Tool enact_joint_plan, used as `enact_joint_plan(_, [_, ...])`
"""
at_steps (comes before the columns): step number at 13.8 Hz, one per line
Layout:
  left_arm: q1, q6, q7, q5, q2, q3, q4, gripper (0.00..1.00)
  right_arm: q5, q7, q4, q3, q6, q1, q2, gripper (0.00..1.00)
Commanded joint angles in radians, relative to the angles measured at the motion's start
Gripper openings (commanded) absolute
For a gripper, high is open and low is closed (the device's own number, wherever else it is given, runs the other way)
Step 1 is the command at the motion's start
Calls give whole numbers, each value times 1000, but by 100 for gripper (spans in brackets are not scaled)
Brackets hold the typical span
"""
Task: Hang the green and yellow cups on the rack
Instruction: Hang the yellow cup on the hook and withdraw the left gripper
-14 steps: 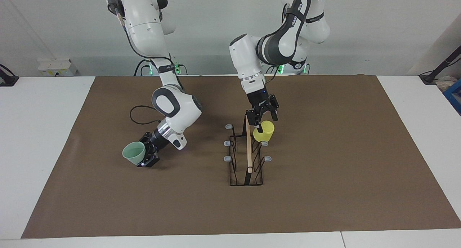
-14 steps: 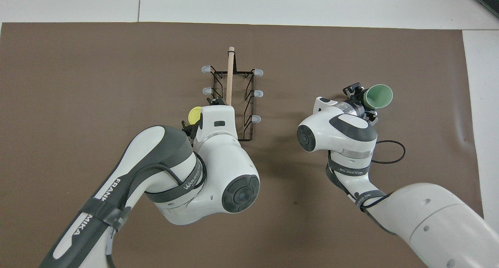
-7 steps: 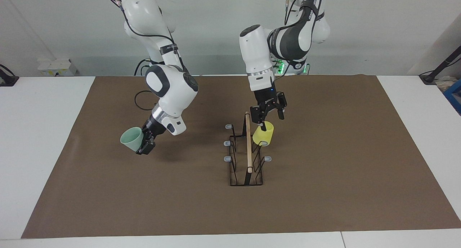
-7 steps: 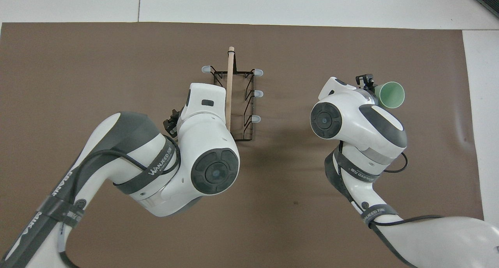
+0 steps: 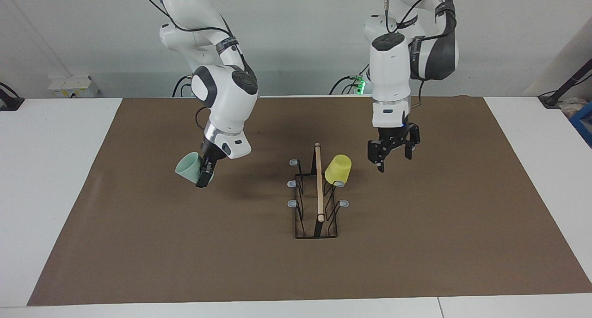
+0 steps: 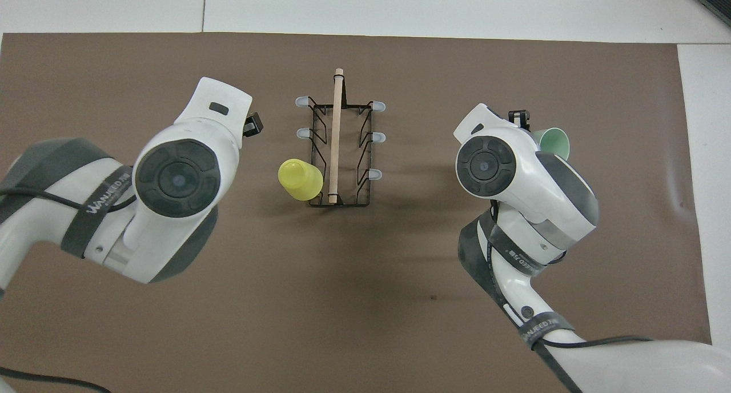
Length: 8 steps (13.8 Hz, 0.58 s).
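Rack (image 5: 316, 202) sits mid-mat (image 5: 416, 244), long axis running from the robots' edge toward the opposite edge. Yellow cup (image 5: 338, 168) hangs tilted on a prong on the rack's left-arm side, at the end nearest the robots. Left gripper (image 5: 393, 155) is up over the mat just beside that cup, toward the left arm's end. Right gripper (image 5: 203, 174) holds green cup (image 5: 188, 168) over the mat, well apart from the rack, toward the right arm's end.

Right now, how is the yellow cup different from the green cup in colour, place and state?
The yellow cup is bright yellow and hangs on a prong of the rack, tilted and free of any gripper. The green cup is pale mint, held in the air by the shut right gripper over the brown mat, with its mouth pointing sideways. Both are small, tapered and without handles.
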Motion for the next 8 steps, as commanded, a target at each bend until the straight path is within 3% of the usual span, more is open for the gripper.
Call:
enact_joint_plan(1, [93,-28,238,-109,-57,-10,-33,100,152,-18,22,10,-19,-5,-58,0])
enact_joint_plan(5, [256,-122,648,-313,-83,-9,-16,100,395,-17,22,8,51,-18,-108,0])
enact_joint_plan(8, [366,-190,855,-363,-97,-7,3,100,556,-18,22,8,151,-37,-114,0])
